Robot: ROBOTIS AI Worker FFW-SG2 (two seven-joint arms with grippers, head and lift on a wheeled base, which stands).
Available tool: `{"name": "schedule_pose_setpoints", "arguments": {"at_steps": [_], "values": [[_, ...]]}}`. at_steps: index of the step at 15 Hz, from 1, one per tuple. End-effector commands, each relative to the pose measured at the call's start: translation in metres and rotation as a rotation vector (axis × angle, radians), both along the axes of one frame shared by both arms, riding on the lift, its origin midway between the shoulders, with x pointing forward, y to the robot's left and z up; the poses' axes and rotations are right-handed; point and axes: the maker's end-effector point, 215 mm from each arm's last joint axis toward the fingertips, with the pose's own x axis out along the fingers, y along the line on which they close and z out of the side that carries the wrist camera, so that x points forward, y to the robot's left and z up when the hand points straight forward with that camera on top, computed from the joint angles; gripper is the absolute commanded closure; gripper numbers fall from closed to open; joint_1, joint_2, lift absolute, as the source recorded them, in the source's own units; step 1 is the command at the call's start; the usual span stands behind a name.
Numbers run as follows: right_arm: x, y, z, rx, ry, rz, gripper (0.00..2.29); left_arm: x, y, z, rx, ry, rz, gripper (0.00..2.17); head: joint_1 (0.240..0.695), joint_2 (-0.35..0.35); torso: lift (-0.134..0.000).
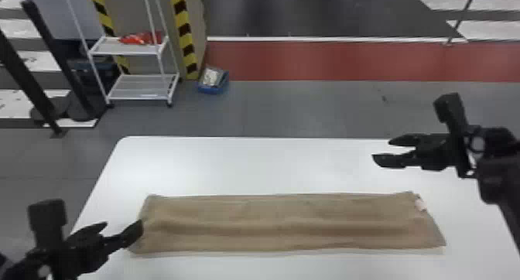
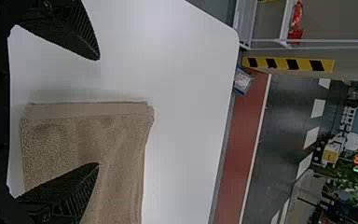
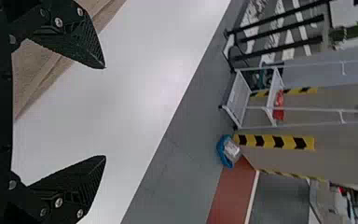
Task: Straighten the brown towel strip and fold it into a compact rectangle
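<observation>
across the counter (image 1: 247, 163), the brown towel strip (image 1: 286, 221) lies long and mostly straight, so straightening looks nearly done and folding remains to do, the left end effector (image 2: 98, 112) and right end effector (image 3: 105, 112) both empty, fingers apart.

Past the white table (image 1: 247, 163), you have a white cart (image 1: 133, 87) with something red (image 1: 141, 38) on its upper shelf, near a blue bin (image 1: 213, 80).
</observation>
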Motion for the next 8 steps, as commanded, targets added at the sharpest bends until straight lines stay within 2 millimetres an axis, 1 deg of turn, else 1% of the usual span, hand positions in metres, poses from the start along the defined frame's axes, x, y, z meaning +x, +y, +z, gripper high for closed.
{"name": "schedule_pose_setpoints", "arguments": {"at_steps": [1,2,3,4,5,6,7,8], "values": [[0.034,0.062,0.016,-0.182,0.015,0.229,0.38,0.01,-0.006,0.003,-0.009,-0.025,0.0,0.09,0.695,0.069,0.0],[0.038,0.09,0.025,-0.233,-0.021,0.348,0.41,0.013,-0.01,0.004,-0.017,-0.031,-0.001,0.09,0.695,0.086,0.0],[0.039,0.117,0.032,-0.293,-0.047,0.465,0.41,0.016,-0.013,0.006,-0.026,-0.037,0.0,0.09,0.695,0.106,0.0],[0.036,0.133,0.029,-0.337,-0.034,0.52,0.41,0.019,-0.016,0.007,-0.029,-0.038,0.004,0.09,0.695,0.128,0.0],[0.027,0.151,0.021,-0.385,-0.02,0.587,0.41,0.021,-0.019,0.008,-0.034,-0.04,0.003,0.09,0.695,0.145,0.0],[0.018,0.16,0.008,-0.423,0.01,0.632,0.41,0.024,-0.026,0.009,-0.04,-0.041,-0.004,0.09,0.695,0.163,0.0],[0.007,0.173,-0.006,-0.459,0.013,0.706,0.41,0.025,-0.03,0.008,-0.041,-0.038,-0.01,0.09,0.695,0.189,0.0],[-0.003,0.182,-0.016,-0.473,0.013,0.76,0.41,0.027,-0.033,0.008,-0.042,-0.039,-0.014,0.09,0.695,0.199,0.0]]}}
